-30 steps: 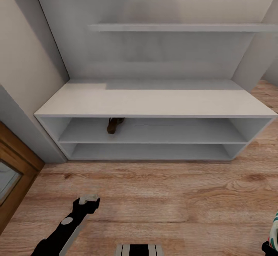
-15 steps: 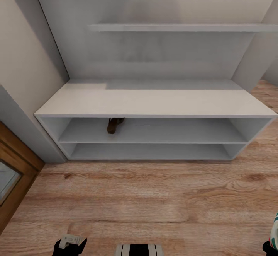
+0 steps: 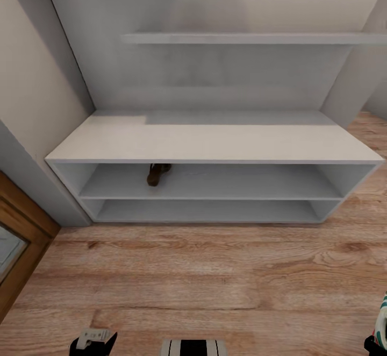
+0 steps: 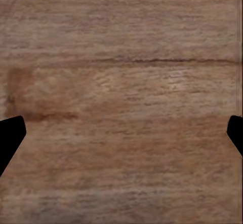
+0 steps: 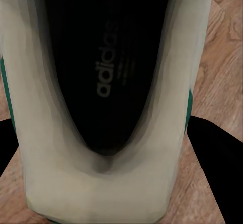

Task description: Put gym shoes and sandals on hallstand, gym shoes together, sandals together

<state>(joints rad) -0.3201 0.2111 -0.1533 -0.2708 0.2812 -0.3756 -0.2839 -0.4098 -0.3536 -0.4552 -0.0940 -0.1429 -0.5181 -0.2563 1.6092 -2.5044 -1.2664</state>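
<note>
a corridor with a light wood-plank floor (image 3: 215, 280) runs up to a pale grey wall, and the whole scene is quiet but for the two arms low at the near edge.

nearest, the left gripper (image 3: 92, 340) hangs low over bare planks; its wrist view shows the two dark fingertips (image 4: 10, 138) wide apart with nothing but wood grain between them, so it is spread and empty, likely parked out of the way. at the near right edge the right gripper (image 3: 375, 343) carries a gym shoe (image 3: 381, 315), a sliver of white and green in the head view. the right wrist view looks straight down into that shoe (image 5: 106, 82): the white collar sits between the dark fingers (image 5: 215, 153), which press on either side, so the clamp is closed on it, seemingly held by the heel end to keep the sole level for setting down. the insole reads "adidas", with smaller lines under it too blurred to read.

farther on stands the hallstand (image 3: 215, 143), bench top bare. one brown sandal (image 3: 156, 173) already rests on its upper open shelf, toward the left, off the floor. above, a wall shelf (image 3: 242, 38) juts out. the other shoe and sandal are not to be placed from here.
</note>
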